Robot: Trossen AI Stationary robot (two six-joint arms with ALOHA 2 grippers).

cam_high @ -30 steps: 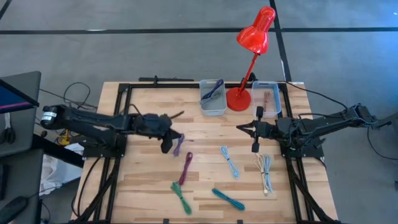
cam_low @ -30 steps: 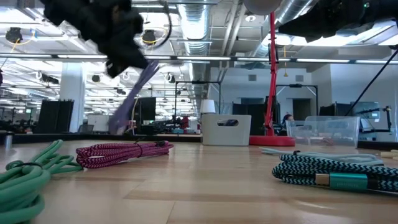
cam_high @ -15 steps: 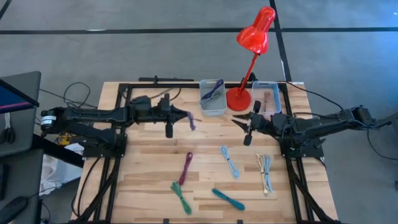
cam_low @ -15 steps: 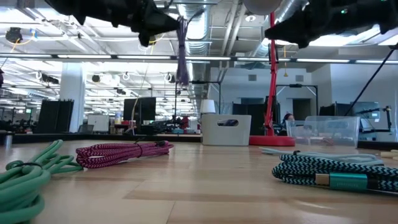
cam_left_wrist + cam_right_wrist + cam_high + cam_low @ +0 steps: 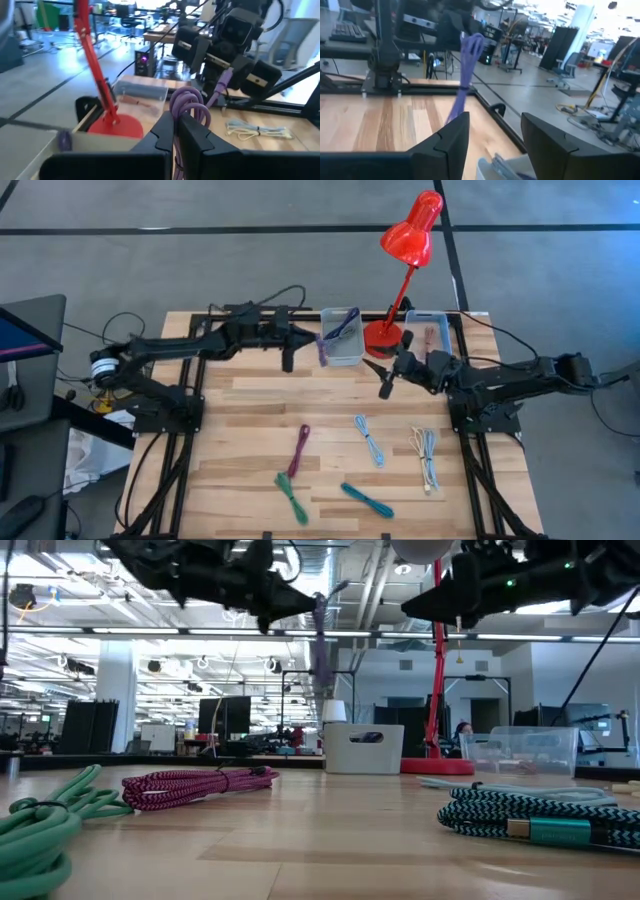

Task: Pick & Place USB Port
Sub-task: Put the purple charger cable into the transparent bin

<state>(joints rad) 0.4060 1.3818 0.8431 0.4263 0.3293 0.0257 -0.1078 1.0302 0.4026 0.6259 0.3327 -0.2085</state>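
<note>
Because the left gripper pinches the coiled purple cable just beside the grey plastic bin, releasing now could drop it outside; the right gripper hovers spread, empty.

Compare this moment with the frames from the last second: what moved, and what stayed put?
The left gripper, shut on the purple cable, lifted it off the table's middle and carried it back to the edge of the grey bin. The right gripper, open and empty, drifted toward the red lamp. The maroon cable, green cable, teal cable, light blue cable and white cable did not move.
</note>
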